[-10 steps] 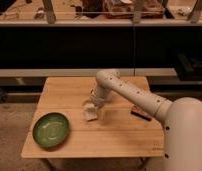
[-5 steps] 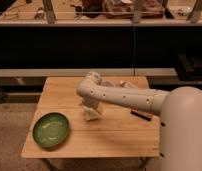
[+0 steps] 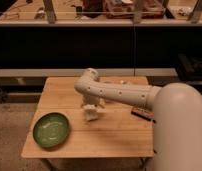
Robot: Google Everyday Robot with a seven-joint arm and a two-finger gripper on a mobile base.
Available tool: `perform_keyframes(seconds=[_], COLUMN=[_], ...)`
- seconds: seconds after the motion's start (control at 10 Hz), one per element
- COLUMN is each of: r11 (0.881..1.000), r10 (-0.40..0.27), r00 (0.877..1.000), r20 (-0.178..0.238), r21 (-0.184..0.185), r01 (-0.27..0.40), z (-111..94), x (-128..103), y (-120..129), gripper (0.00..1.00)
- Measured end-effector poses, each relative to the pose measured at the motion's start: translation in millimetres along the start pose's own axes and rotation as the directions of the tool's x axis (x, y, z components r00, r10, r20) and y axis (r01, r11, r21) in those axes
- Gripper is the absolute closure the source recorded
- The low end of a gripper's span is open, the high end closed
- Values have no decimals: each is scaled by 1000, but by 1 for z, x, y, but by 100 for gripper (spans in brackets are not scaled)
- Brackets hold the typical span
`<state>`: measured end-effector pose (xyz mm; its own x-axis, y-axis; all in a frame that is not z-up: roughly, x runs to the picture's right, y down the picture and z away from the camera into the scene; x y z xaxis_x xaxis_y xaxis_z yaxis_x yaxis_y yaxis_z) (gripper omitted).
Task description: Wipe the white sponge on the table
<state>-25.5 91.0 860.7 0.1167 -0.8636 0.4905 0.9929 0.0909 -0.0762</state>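
The white sponge lies on the light wooden table, near its middle. My gripper points down right over the sponge and hovers open above it. My white arm reaches in from the right across the tabletop and hides part of the table's back. The sponge shows just below the gripper.
A green bowl sits at the table's front left. A dark brown block lies at the right, next to my arm. A dark railing and shelving run behind the table.
My arm has swung left across the table, and the gripper has shifted slightly left with it.
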Motion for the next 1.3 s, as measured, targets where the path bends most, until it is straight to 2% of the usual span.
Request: perform_keyframes(seconds=[0.1, 0.2, 0.3, 0.4, 0.6, 0.7, 0.8, 1.3], r11=[999, 994, 984, 968, 925, 913, 907, 924], r10=[-23, -84, -145, -219, -358, -388, -403, -370], r00=[1000, 996, 989, 975, 932, 920, 914, 928], r20=[1, -7, -19, -29, -51, -46, -31, 40], r21=[27, 73, 99, 119, 118, 117, 119, 123], r01=[23, 84, 146, 221, 362, 391, 404, 363], z=[2, 6, 10, 15, 25, 29, 32, 45], x=[-2, -5, -9, -15, -20, -20, -20, -20], y=[-1, -2, -6, -19, -41, -47, -52, -39], gripper=[24, 24, 24, 24, 24, 24, 24, 24])
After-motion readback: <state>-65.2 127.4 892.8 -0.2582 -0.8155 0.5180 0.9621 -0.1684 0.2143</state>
